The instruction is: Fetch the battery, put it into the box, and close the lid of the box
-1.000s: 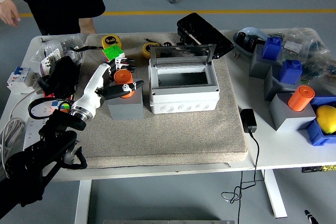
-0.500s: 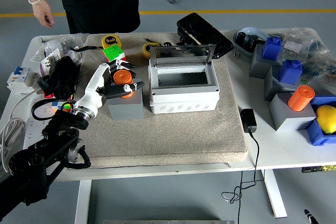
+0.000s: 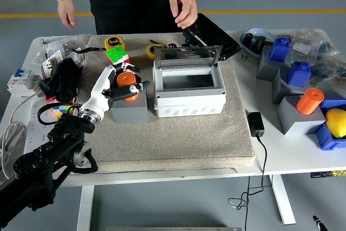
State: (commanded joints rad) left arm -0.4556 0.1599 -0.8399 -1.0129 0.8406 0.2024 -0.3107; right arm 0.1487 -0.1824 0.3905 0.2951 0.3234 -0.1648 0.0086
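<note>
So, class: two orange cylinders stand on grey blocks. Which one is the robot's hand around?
The orange cylinder left of the white box, with the left hand curled around it. The other stands untouched far right.

The white table (image 3: 281,158) is carrying a beige mat (image 3: 178,133) centrally, with grey blocks (image 3: 294,114) lying at right.

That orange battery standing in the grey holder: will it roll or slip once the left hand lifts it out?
The orange battery looks like a smooth, rigid cylinder, so it would probably roll if laid on its side. Its surface may be slippery. Seated upright in the grey holder, it likely needs a straight upward pull by the left hand.
</note>
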